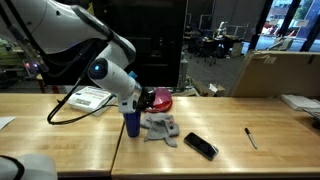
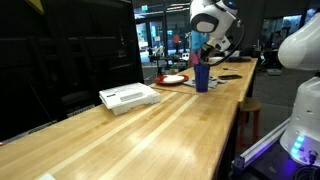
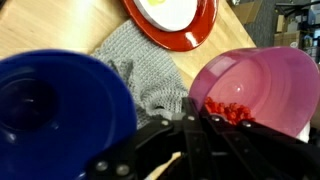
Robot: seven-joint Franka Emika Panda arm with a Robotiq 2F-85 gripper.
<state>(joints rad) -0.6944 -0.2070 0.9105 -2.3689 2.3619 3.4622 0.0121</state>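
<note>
In the wrist view my gripper (image 3: 193,128) is shut on the rim of a pink cup (image 3: 265,85). Small red pieces (image 3: 228,111) lie gathered inside the cup, close to the fingers. A blue cup (image 3: 55,105) stands right beside it on the left, its inside dark. In an exterior view the gripper (image 1: 144,100) hangs just above and beside the blue cup (image 1: 131,122), with the pink cup (image 1: 151,99) at its tip. From the far side the gripper (image 2: 205,52) sits over the blue cup (image 2: 202,78).
A grey cloth (image 1: 160,127) lies next to the blue cup, a red plate (image 1: 161,99) behind it. A black phone (image 1: 200,146) and a pen (image 1: 251,138) lie further along the wooden table (image 1: 60,140). A white box (image 2: 130,96) sits nearer the other end.
</note>
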